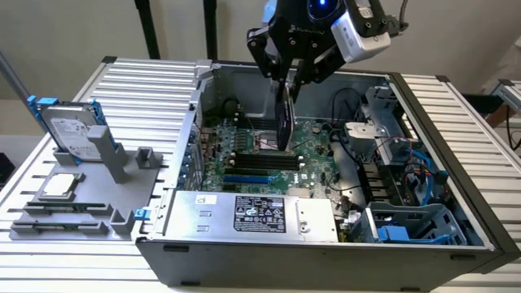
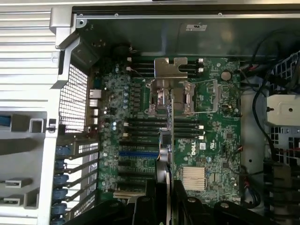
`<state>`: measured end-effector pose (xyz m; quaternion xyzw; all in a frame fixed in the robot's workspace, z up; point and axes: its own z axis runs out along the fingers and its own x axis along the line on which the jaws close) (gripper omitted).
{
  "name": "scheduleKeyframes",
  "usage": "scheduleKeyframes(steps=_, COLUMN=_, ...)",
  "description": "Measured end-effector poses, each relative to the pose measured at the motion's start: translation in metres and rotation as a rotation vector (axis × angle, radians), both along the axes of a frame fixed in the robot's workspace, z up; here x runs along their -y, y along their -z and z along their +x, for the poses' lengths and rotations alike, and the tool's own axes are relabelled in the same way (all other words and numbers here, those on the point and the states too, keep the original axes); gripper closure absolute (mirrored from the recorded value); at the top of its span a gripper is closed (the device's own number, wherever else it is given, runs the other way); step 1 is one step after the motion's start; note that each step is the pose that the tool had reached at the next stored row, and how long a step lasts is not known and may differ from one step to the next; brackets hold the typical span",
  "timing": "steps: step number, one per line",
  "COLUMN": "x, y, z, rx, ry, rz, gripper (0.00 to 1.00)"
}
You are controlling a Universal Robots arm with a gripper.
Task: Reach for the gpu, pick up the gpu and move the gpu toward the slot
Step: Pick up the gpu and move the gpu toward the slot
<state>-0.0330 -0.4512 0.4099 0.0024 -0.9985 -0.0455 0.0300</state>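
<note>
Exterior view: the gripper [image 1: 289, 78] is closed on the gpu [image 1: 284, 119], holding it edge-down above the motherboard [image 1: 269, 162] inside the case [image 1: 326, 256]. Wrist view: the gpu [image 2: 165, 154] hangs edge-on over the slots [image 2: 140, 153]; any tilt could make it miss or scrape the board.

Plain beige wall [image 1: 73, 27], ribbed aluminium table [image 1: 143, 82], black poles [image 1: 149, 27] behind

I count one gpu [image 1: 284, 116] held on edge, one open computer case [image 1: 423, 201], one hard drive [image 1: 72, 131], one small square chip [image 1: 62, 185].
</note>
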Motion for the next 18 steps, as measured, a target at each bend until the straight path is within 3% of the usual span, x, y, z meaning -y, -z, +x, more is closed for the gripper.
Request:
scheduleKeyframes(steps=7, x=-0.0195, y=0.007, z=0.015, rx=-0.0001, ry=0.0, rz=-0.0232, gripper=0.74)
scheduleKeyframes(steps=9, x=-0.0232, y=0.0077, z=0.018, rx=-0.0001, ry=0.0, rz=-0.0309, gripper=0.74)
scheduleKeyframes(steps=18, x=-0.0234, y=0.0078, z=0.018, rx=0.0, ry=0.0, rz=-0.0322, gripper=0.74)
